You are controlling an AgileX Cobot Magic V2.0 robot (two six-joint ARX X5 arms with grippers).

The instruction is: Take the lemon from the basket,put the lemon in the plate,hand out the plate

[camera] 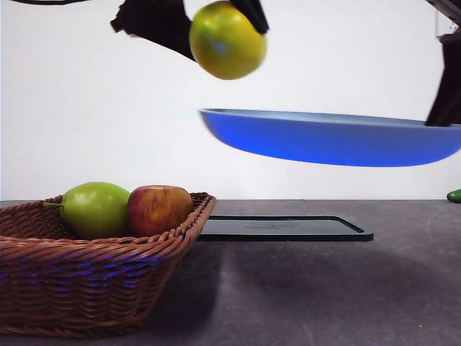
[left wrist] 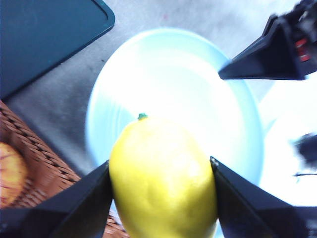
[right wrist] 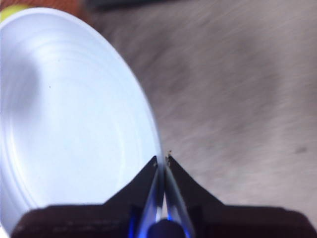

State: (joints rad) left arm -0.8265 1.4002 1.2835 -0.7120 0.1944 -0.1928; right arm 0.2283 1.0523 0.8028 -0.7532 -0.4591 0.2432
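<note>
My left gripper (camera: 216, 32) is shut on the yellow lemon (camera: 227, 40) and holds it in the air above the near-left edge of the plate (camera: 331, 137); the lemon fills the left wrist view (left wrist: 161, 181) between the jaws. My right gripper (camera: 445, 101) is shut on the plate's right rim and holds it level above the table; the right wrist view shows the jaws pinching the rim (right wrist: 162, 171). The plate is light blue inside (left wrist: 173, 79), darker blue beneath. The wicker basket (camera: 94, 281) stands at the front left.
A green apple (camera: 95, 207) and a red-yellow apple (camera: 158, 209) lie in the basket. A flat black tray (camera: 284, 228) lies on the dark table under the plate. A small green object (camera: 454, 195) shows at the right edge.
</note>
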